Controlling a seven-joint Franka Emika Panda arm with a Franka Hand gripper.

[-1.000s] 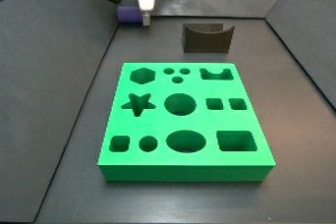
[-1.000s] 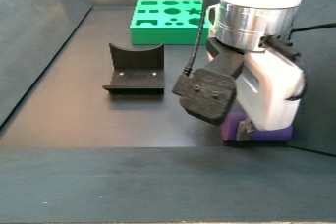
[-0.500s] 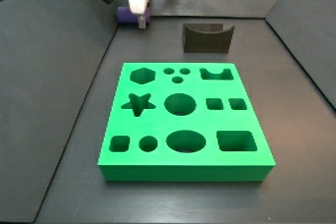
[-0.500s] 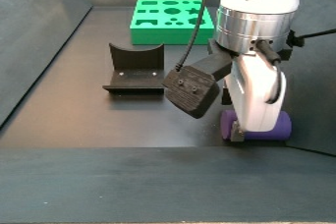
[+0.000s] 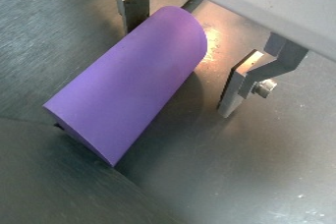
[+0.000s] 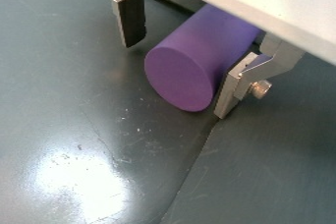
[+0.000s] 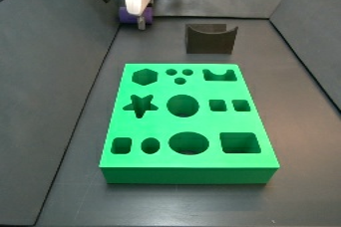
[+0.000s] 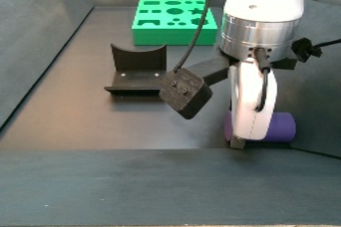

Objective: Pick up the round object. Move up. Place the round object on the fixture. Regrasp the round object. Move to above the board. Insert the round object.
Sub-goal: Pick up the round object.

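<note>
Wrist views show the gripper (image 6: 178, 59) straddling the lying peg (image 6: 195, 60), jaws wide, unclamped. Closing off-centre could roll it away.

gripper (image 8: 248, 131) turned about its upright axis since a second ago, wrist camera block swung aside, more of the purple peg (image 8: 270, 126) now exposed
</note>
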